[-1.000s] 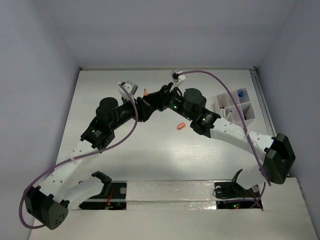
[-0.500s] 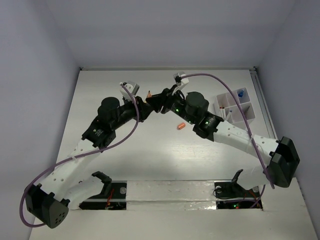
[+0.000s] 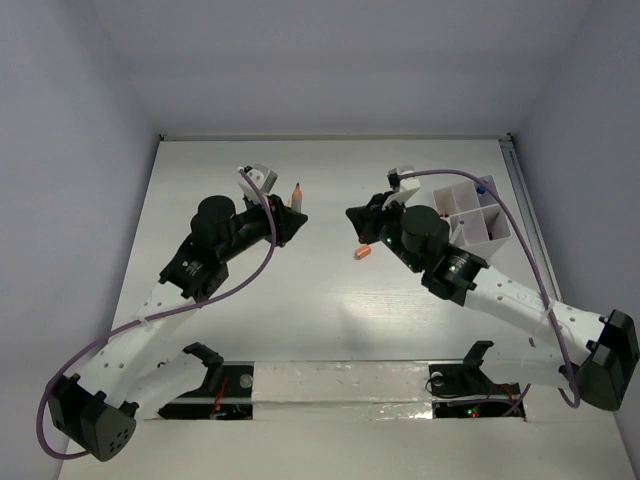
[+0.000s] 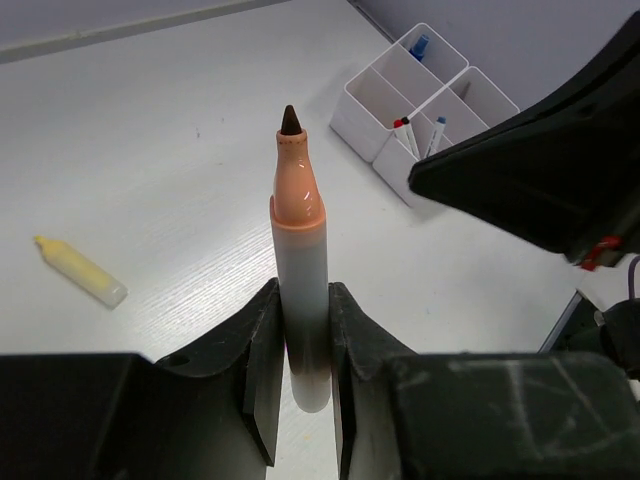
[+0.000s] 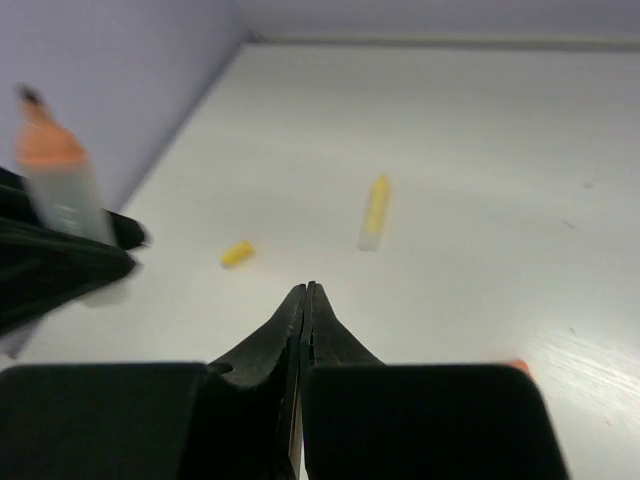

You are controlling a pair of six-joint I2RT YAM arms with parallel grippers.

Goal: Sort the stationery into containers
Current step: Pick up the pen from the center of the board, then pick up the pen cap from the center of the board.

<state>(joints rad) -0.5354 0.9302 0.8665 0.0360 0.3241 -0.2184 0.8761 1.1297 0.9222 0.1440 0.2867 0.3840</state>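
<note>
With the orange-nosed marker clamped upright in the left fingers above the table left of centre, it should be carried right, kept vertical, past the orange cap and the clenched, empty right fingers, into a free compartment of the white organizer at far right; no legible writing is seen.
</note>
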